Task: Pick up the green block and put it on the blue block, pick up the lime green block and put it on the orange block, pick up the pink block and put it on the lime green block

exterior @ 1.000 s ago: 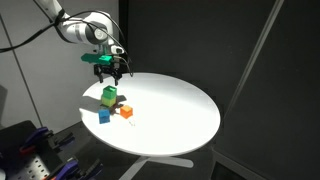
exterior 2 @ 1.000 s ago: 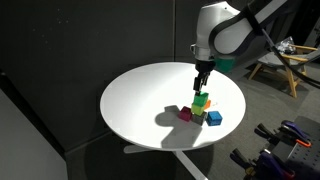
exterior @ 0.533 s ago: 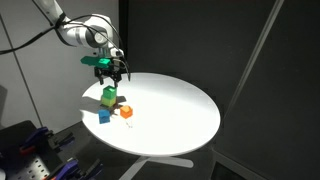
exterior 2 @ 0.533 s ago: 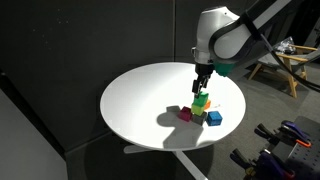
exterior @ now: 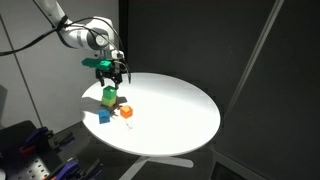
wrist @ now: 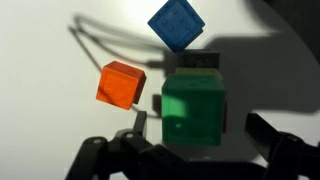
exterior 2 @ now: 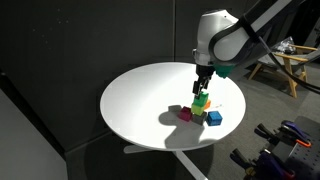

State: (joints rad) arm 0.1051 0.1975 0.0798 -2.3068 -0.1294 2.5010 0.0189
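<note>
The green block (wrist: pixel 192 112) looms large in the wrist view and sits raised on top of another block. In both exterior views it tops a short stack (exterior: pixel 108 94) (exterior 2: pixel 203 98); the piece under it looks like the lime green block (exterior: pixel 108 104). My gripper (exterior: pixel 110 76) (exterior 2: pixel 201 87) (wrist: pixel 190 152) hangs open just above the stack, the fingers higher than the green block, not touching it. The blue block (wrist: pixel 177 22) (exterior: pixel 103 116) (exterior 2: pixel 214 118) and the orange block (wrist: pixel 121 84) (exterior: pixel 126 112) lie on the table beside the stack. The pink block (exterior 2: pixel 185 114) lies close by.
All blocks cluster near one edge of the round white table (exterior: pixel 180 110) (exterior 2: pixel 140 100). Dark curtains surround it. A wooden chair (exterior 2: pixel 285 65) stands behind the arm, and equipment (exterior: pixel 30 150) sits below the table edge.
</note>
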